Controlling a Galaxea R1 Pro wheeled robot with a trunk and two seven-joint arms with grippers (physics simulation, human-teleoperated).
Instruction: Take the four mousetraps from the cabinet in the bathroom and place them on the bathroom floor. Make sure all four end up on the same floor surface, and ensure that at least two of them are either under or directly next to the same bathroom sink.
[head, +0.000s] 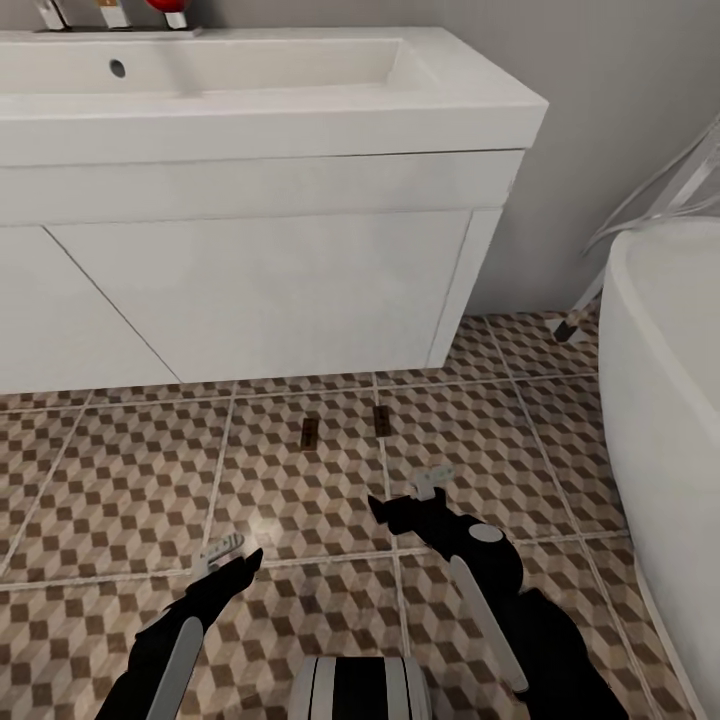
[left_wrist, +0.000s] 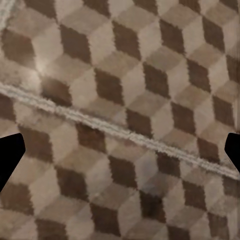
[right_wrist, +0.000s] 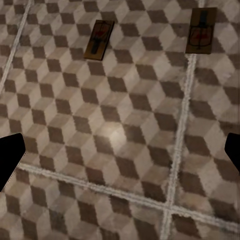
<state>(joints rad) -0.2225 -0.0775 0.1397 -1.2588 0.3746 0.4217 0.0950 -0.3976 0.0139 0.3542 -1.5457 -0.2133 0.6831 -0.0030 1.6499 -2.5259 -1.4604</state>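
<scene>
1. The left gripper (head: 228, 552) hung low over the bathroom floor (head: 120, 480), fingers apart, holding nothing.
2. Two mousetraps (head: 309, 432) (head: 382, 419) lay flat on the tiles just before the sink (head: 250, 70) vanity (head: 250, 290). They looked light, stiff and thin, best pinched across their long wooden edges.
3. The right gripper (head: 425, 490) hovered near them, spread and empty.
4. The basin looked empty.

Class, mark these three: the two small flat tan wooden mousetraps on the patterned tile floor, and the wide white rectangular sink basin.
Left mousetrap (head: 309, 432), head view, its wooden middle.
Right mousetrap (head: 382, 420), head view, its wooden middle.
Sink basin (head: 470, 90), head view, its right rim.
</scene>
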